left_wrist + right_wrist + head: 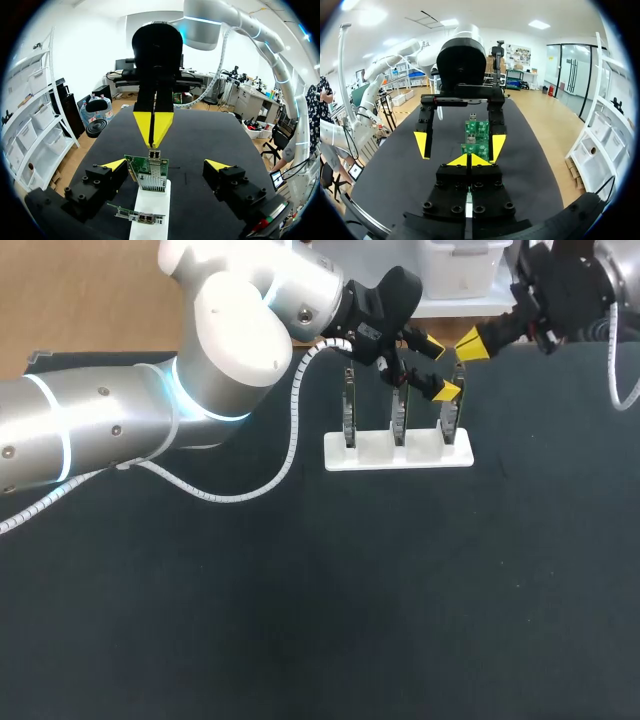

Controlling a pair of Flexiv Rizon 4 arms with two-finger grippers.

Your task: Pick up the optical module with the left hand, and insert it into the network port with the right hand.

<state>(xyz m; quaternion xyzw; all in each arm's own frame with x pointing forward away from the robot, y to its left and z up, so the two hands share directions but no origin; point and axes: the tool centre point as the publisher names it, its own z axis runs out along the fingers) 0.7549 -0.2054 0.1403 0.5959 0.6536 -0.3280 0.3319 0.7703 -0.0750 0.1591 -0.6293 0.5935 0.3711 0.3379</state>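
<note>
- Left arm (150, 420) bulks nearest the head camera. The left gripper (441, 368) is out at the far end of the white stand (398, 452), fingers spread wide, one yellow tip on each side of the green network card (148, 172), gripping nothing.
- That card stands upright at the right-arm end of a row of three, with the network port (155, 157) on its top edge.
- Right gripper (153, 137) points in from opposite, tips pinched to a point right at the port.
- Optical module: not made out. It may be hidden in the pinch or already seated — cannot tell.
- Handling, as a judgement: the module is likely small, light and rigid, with a smooth shell that may slip. Take it by the flat sides near the rear, nose free.
- Risk: the card looks thin and is only slotted in — an off-square push could flex or tip it.
</note>
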